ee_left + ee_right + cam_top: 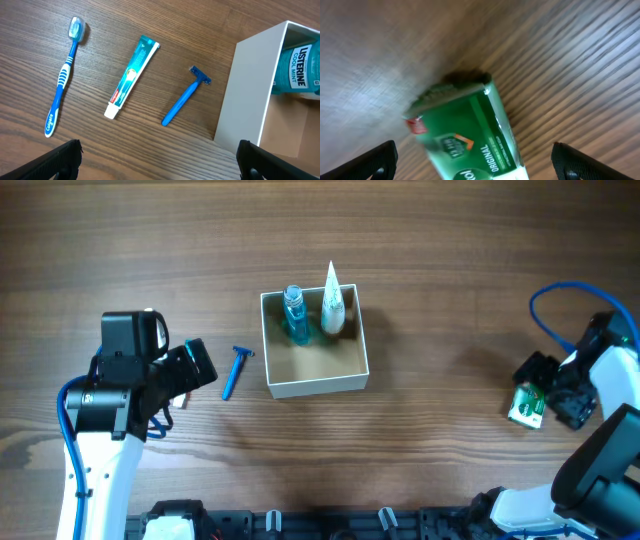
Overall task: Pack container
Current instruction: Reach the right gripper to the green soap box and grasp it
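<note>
Container (pixel 318 387) is sitting mid-table, lying at 9 o'clock from the right gripper (pixel 548 392), whose spread, empty fingers are hanging over the packet (pixel 465 135), its long axis running 11 to 5 o'clock between them; the nearer left gripper (pixel 190 370) is gaping too

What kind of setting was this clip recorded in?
Probably a robot test bench, not a real bathroom: a wood-grain table flanked by a left arm and right arm, with a razor and toothpaste laid out beside a box.
</note>
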You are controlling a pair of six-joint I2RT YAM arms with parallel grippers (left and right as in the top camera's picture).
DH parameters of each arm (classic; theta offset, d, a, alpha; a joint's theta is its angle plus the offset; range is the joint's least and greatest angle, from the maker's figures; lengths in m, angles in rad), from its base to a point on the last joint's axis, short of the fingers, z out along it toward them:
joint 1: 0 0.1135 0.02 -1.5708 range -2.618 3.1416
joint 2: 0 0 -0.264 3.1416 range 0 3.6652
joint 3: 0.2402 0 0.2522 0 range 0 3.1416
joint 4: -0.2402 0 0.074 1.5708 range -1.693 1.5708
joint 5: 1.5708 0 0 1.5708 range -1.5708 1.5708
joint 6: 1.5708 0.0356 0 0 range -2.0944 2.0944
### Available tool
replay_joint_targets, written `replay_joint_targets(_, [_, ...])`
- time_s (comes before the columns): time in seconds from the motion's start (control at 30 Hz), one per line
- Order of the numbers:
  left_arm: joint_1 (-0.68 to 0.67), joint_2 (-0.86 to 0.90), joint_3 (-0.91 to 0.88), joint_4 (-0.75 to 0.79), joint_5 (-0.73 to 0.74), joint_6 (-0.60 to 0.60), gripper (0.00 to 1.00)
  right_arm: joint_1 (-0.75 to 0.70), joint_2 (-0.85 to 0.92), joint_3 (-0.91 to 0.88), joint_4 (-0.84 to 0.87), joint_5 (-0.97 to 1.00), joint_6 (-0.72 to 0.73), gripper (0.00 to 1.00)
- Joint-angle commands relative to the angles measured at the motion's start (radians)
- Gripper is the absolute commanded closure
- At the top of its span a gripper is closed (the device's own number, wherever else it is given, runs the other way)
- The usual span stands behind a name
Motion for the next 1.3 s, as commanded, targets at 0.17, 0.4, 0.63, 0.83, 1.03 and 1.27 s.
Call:
replay_joint_targets(0.17, [0.002,0.001,0.018,0.003,-0.021,-0.009,0.0,0.0,0.009,-0.114,0.153,-0.025,-0.017,0.0])
replay_joint_targets(0.4, [0.002,0.001,0.018,0.003,-0.021,-0.009,0.0,0.0,0.01,-0.147,0.194,-0.036,-0.018,0.13])
replay_joint_targets(0.63, [0.002,0.001,0.018,0.003,-0.021,-0.009,0.0,0.0,0.009,-0.147,0.195,-0.037,-0.013,0.37])
replay_joint_targets(0.83, [0.002,0.001,0.018,0.003,-0.021,-0.009,0.0,0.0,0.009,-0.146,0.195,-0.051,-0.012,0.49])
replay_joint_targets(1.03, [0.002,0.001,0.018,0.003,-0.021,-0.009,0.0,0.0,0.009,-0.136,0.183,-0.051,-0.015,0.66])
replay_joint_targets(1.27, [0.002,0.001,0.018,0.003,-0.021,-0.009,0.0,0.032,-0.032,0.103,-0.025,-0.077,-0.05,0.82])
